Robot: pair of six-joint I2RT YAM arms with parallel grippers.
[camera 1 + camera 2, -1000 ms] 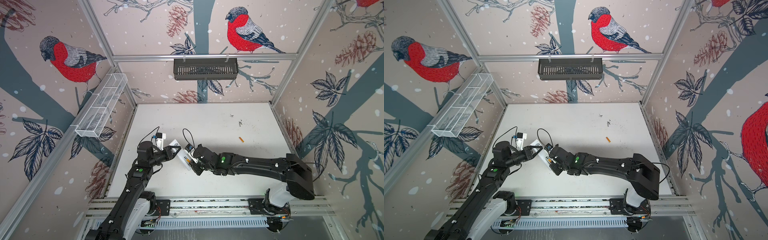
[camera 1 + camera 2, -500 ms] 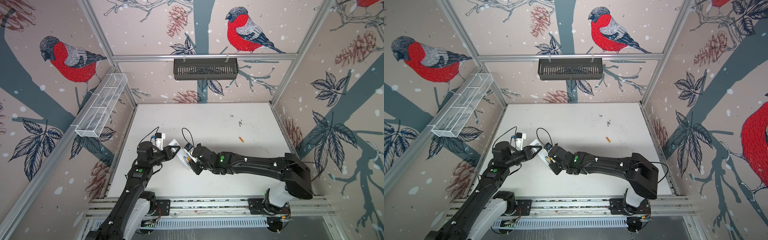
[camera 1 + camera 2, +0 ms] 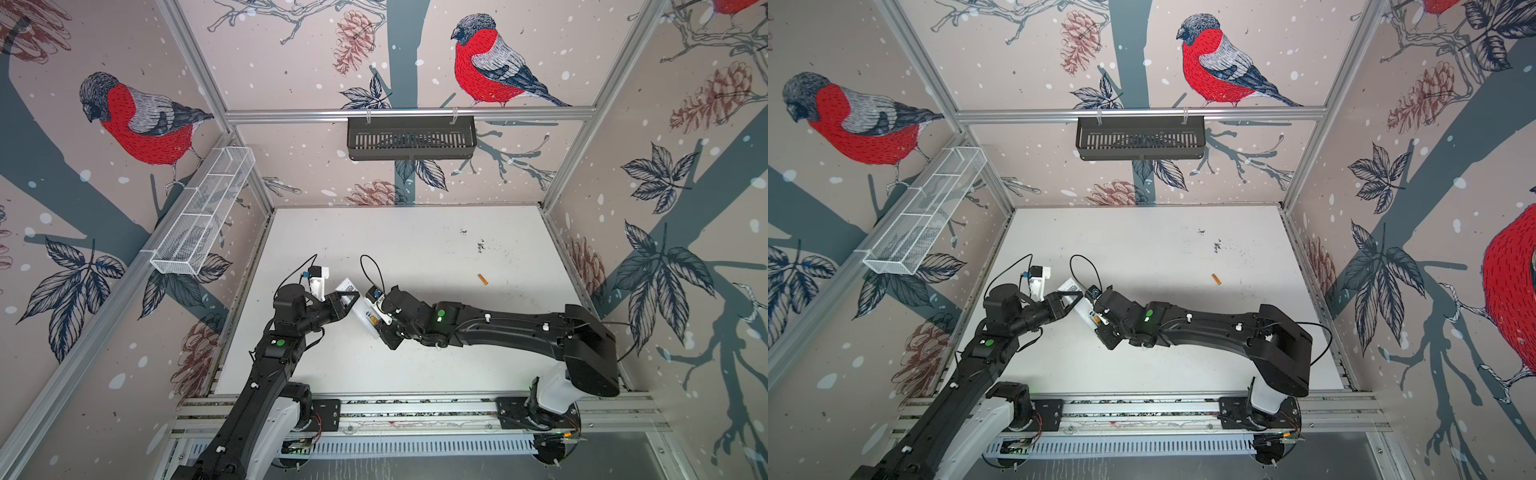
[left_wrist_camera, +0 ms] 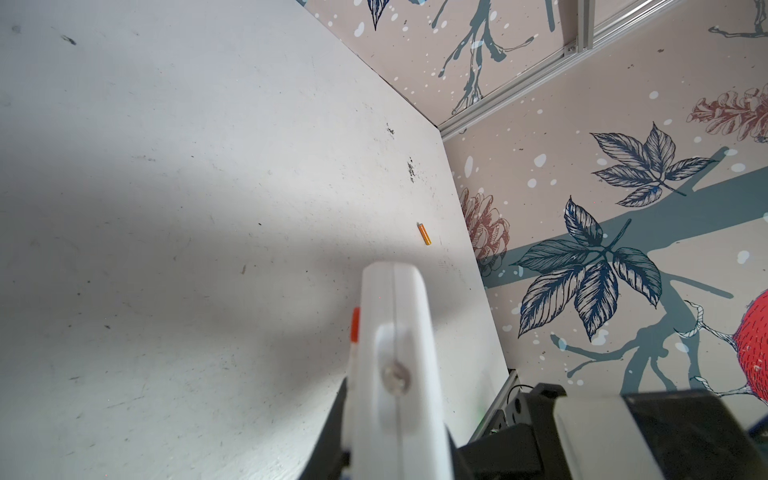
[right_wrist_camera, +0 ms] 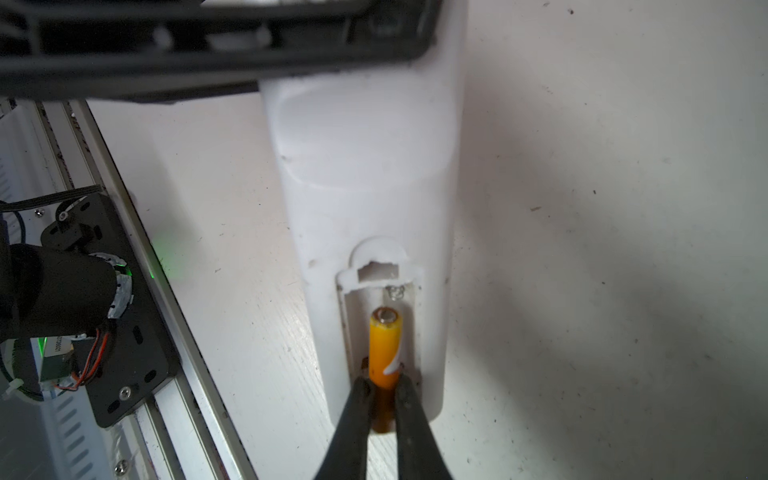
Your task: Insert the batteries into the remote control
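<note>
Right wrist view: the right gripper (image 5: 384, 386) is closed on the rear end of an orange battery (image 5: 386, 345), with both fingertips clamped against its sides. The battery lies lengthwise in the open battery compartment (image 5: 355, 328) on the plain back of the white remote control (image 5: 365, 166). Its silvery front end points at the spring contact (image 5: 395, 293) and stands just short of it. Whether the battery sits flat in its slot or is tilted cannot be told.

In a top view, the left gripper (image 3: 347, 300) is closed on the opposite end of the remote control and steadies it above the table (image 3: 415, 249). Whether the lower end touches the table cannot be told.

Step in hand, as judged: insertion of one cell, not yet seated. The next move calls for a push along the slot to compress the spring contact, then downward pressure on the rear end, then release. The left grip must resist this push.

The second battery (image 3: 482, 279) lies on the table, well apart from both grippers, on the right arm's side.
</note>
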